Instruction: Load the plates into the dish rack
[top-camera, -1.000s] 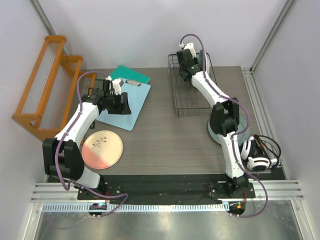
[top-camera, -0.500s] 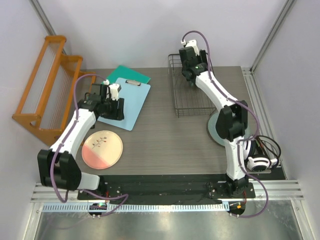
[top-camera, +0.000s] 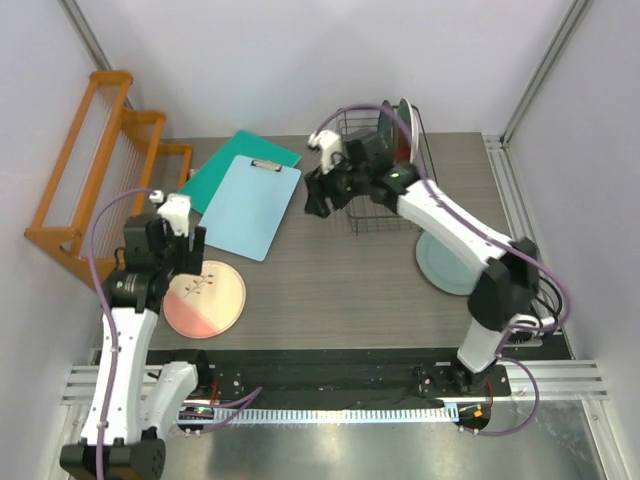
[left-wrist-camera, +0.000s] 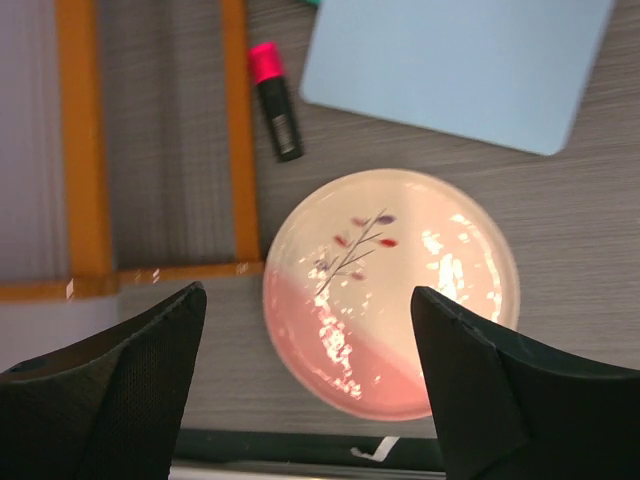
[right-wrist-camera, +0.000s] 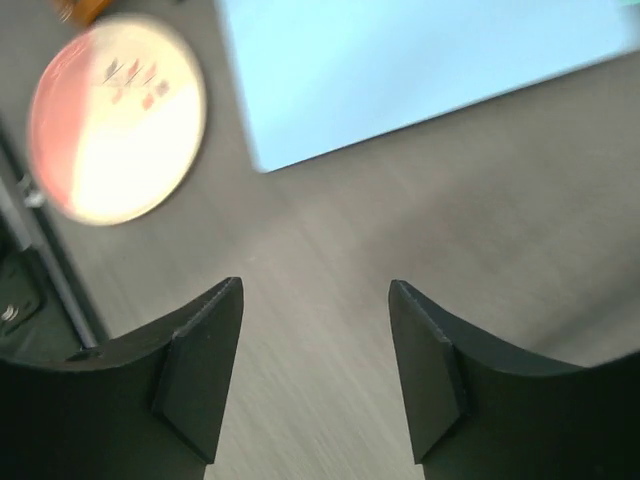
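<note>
A pink-and-cream plate (top-camera: 204, 298) with a twig motif lies flat on the table near the left front. My left gripper (top-camera: 180, 258) hovers over its far-left edge, open and empty; in the left wrist view the plate (left-wrist-camera: 390, 290) shows between the widely spread jaws of the gripper (left-wrist-camera: 307, 290). The dark wire dish rack (top-camera: 385, 195) stands at the back right, with two plates (top-camera: 395, 128) upright at its far end. A pale grey-green plate (top-camera: 445, 268) lies right of centre, partly under the right arm. My right gripper (top-camera: 318, 198) hangs open and empty left of the rack, over bare table (right-wrist-camera: 315, 290).
A light blue clipboard (top-camera: 250, 205) lies on a teal folder (top-camera: 235, 158) at back centre-left. An orange wooden rack (top-camera: 95, 170) fills the left side. A black marker with a pink cap (left-wrist-camera: 275, 100) lies beside that rack. The right wrist view shows the pink plate (right-wrist-camera: 115, 120) and the clipboard (right-wrist-camera: 420, 70).
My left arm pulled back from the clipboard to above the pink plate and its jaws widened. My right gripper opened, left the rack's far end and swung left; upright plates now show there.
</note>
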